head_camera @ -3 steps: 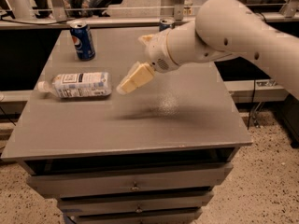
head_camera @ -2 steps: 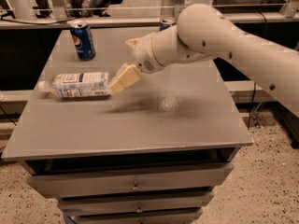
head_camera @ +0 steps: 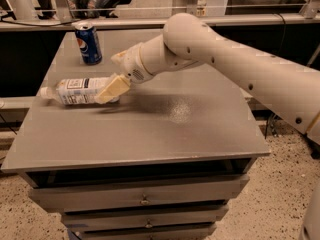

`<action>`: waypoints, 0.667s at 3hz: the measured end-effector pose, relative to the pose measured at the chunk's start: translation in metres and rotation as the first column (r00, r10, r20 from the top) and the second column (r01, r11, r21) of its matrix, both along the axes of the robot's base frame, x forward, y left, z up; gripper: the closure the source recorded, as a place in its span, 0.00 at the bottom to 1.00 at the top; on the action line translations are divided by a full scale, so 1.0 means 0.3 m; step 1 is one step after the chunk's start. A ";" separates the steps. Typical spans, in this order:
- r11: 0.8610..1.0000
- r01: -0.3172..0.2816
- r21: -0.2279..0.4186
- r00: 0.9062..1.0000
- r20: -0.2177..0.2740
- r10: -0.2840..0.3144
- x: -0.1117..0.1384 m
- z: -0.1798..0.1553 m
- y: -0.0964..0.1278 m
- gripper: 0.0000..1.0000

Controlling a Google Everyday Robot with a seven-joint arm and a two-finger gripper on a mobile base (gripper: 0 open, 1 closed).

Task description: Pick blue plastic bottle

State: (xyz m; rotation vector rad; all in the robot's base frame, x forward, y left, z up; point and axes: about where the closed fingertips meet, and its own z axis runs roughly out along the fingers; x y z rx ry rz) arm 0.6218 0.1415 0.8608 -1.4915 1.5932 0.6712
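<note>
The blue plastic bottle (head_camera: 75, 90) is clear, with a white-and-blue label and a white cap. It lies on its side at the left of the grey table (head_camera: 150, 129), cap pointing left. My gripper (head_camera: 107, 83) is at the bottle's right end, reaching in from the right on the white arm (head_camera: 210, 49). It is open, and its lower cream finger (head_camera: 112, 89) overlaps the bottle's base end and hides it. The bottle rests on the table.
A blue Pepsi can (head_camera: 88, 43) stands upright at the table's back left, behind the bottle. The table top sits on a unit with drawers (head_camera: 142, 196) below. A rail and a counter (head_camera: 60, 24) run along behind the table.
My gripper has moved left and down across the table, from above its middle to the bottle's right end. The bottle and the can have not moved.
</note>
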 end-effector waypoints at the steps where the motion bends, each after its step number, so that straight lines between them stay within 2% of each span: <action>1: 1.000 -0.024 0.005 1.000 -0.019 0.024 -0.010 -0.029 0.047 0.40; 2: 0.999 -0.022 0.028 1.000 -0.018 0.023 -0.029 -0.014 0.057 0.64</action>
